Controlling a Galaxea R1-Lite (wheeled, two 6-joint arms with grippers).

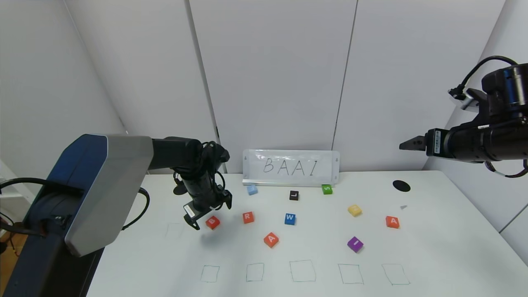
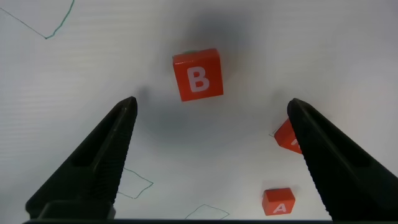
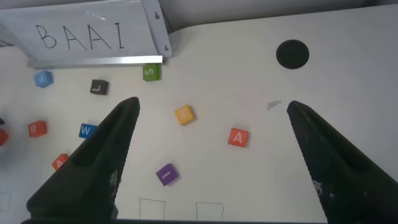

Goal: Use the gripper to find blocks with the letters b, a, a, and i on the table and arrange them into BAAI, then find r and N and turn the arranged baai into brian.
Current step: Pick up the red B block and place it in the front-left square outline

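With its fingers spread wide just above the B block near the table's left edge, the left hand should centre, descend squarely, then close; the right hand idles open, raised over the right edge.

We see a smooth matt white table, matt orange-red B block, and glossy sign.

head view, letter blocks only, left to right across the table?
B block → R block → light blue block → A block → W block → L block → S block → yellow block and I block → second A block
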